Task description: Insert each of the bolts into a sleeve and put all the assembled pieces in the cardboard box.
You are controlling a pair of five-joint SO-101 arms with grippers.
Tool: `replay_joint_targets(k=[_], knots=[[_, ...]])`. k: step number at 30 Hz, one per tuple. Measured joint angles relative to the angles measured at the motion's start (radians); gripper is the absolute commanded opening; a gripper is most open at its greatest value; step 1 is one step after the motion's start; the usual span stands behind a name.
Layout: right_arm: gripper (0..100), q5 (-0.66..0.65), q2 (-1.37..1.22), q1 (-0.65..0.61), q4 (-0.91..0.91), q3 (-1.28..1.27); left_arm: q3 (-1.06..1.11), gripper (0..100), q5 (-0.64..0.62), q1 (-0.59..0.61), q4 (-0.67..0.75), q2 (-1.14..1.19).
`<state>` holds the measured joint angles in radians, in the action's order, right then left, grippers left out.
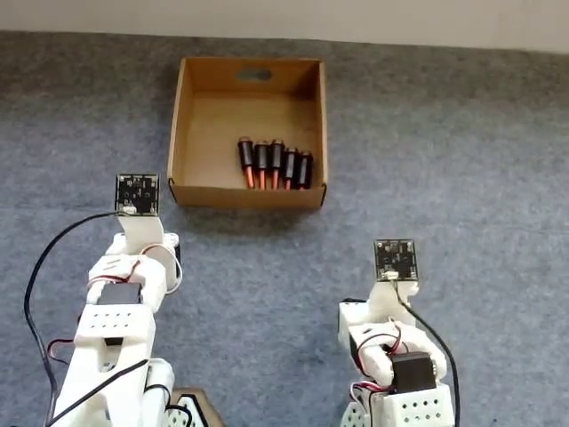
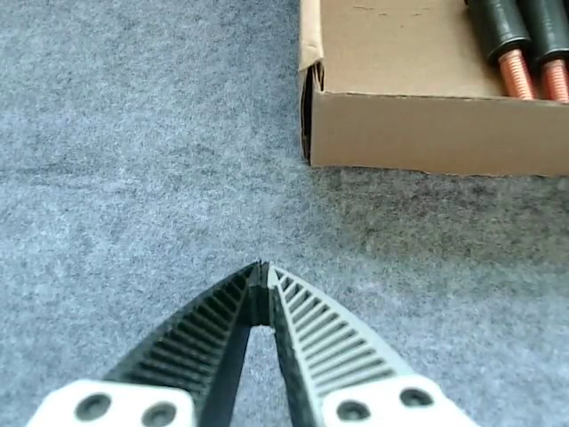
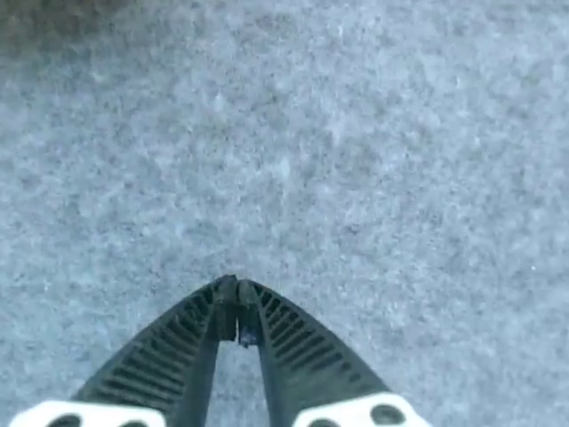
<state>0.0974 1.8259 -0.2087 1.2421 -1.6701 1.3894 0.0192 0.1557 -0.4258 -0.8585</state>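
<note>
Worktop (image 1: 462,160): grey felt.
Cardboard box (image 1: 182,116): open-topped.
Left pincer (image 2: 262,271), right pincer (image 3: 236,294): both pressed together, empty, short of the box's near wall.
Assembled pieces (image 1: 276,167): five, inside the box by its near wall; probably light, stiff, prone to roll; grip across the black sleeve (image 2: 502,27).

The cardboard box (image 1: 182,133) is plain brown, the sleeves (image 1: 244,149) black, the bolts (image 1: 250,178) copper-orange, the worktop (image 1: 462,160) mottled grey, the arms (image 1: 116,325) white, the fingers (image 2: 187,351) ribbed and black, except one light grey finger on the left gripper.

Grey felt-like table cover (image 1: 462,178), with a pale strip (image 1: 356,16) beyond it.
</note>
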Motion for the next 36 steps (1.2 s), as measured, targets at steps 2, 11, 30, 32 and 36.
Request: replay_joint_targets(k=[2, 11, 30, 32, 36], knots=[[0.9, 0.000, 0.000, 0.000, 0.000, 0.000, 0.000, 1, 0.000, 0.000, 0.000, 0.000], [0.9, 0.000, 0.000, 0.000, 0.000, 0.000, 0.002, 1, 0.000, 0.000, -0.012, -0.031], [0.9, 0.000, 0.000, 0.003, 0.000, 0.000, 0.252, 1, 0.000, 0.000, -0.419, -0.901], [0.9, 0.000, 0.000, 0.003, 0.000, 0.000, 0.282, 1, 0.000, -0.011, -0.379, -0.901], [0.9, 0.000, 0.000, 0.003, 0.000, 0.000, 0.290, 1, 0.000, -0.037, -0.339, -0.901]])
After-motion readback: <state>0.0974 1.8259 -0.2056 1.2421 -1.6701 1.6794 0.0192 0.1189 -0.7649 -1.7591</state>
